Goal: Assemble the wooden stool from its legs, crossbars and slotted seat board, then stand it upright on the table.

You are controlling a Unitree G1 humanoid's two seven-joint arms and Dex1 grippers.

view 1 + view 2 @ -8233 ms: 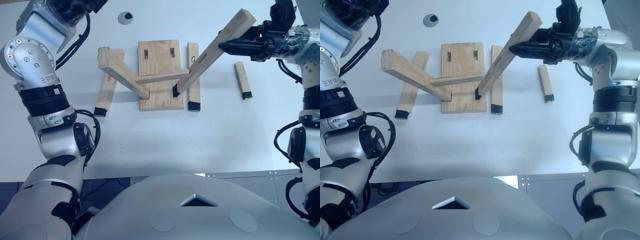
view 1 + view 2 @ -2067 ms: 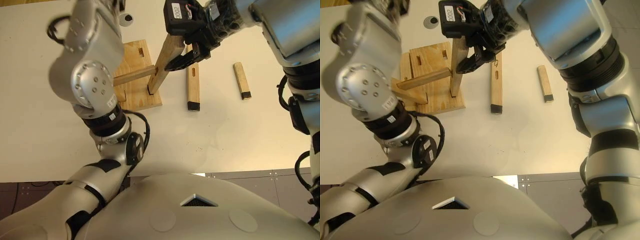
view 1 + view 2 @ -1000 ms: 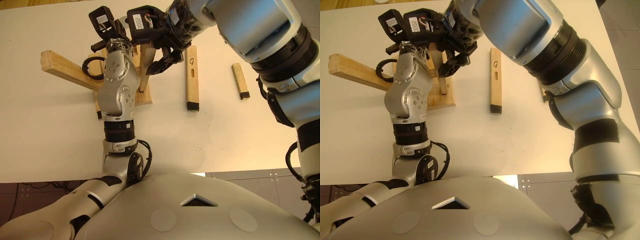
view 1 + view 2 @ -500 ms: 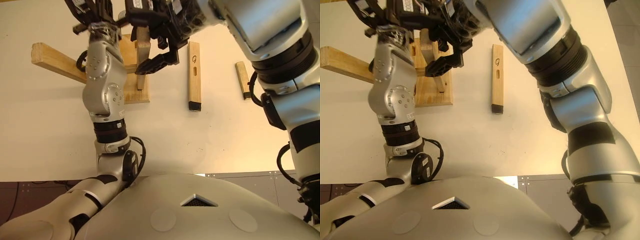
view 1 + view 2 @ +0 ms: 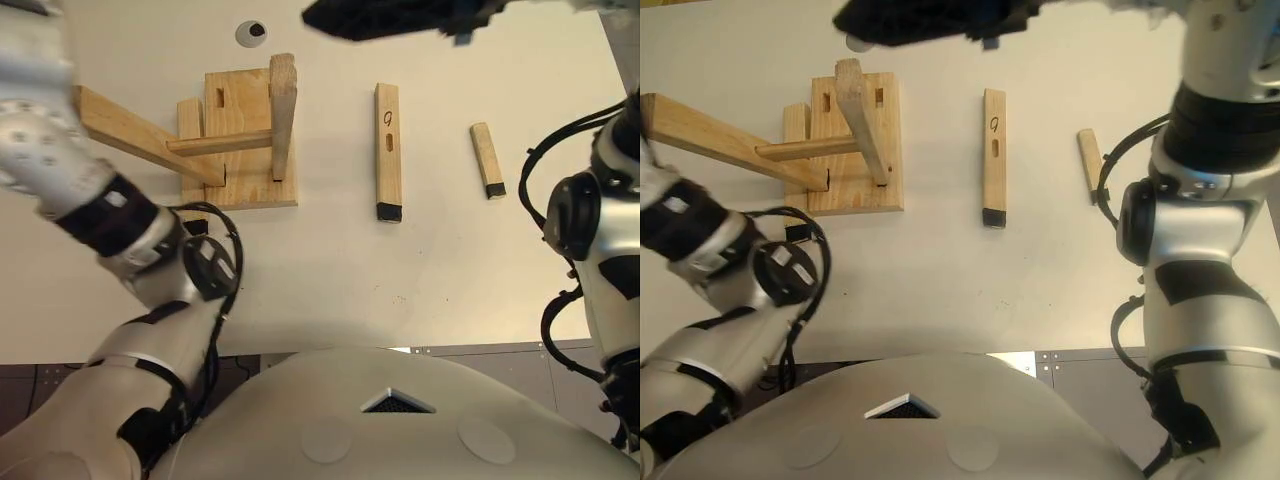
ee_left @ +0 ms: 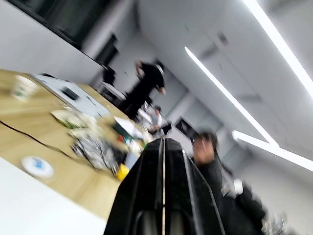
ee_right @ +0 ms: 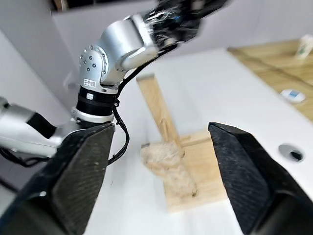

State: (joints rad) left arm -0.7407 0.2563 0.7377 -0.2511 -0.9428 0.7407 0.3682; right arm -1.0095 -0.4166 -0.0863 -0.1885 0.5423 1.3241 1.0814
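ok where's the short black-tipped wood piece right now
In the left eye view the short black-tipped piece lies flat on the table at the robot's right, beside the loose slotted leg, not touching it.

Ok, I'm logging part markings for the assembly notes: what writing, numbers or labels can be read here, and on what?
"9": handwritten in dark pen on the loose leg lying flat on the table, next to its slot.
Seat board and short piece: no writing visible.
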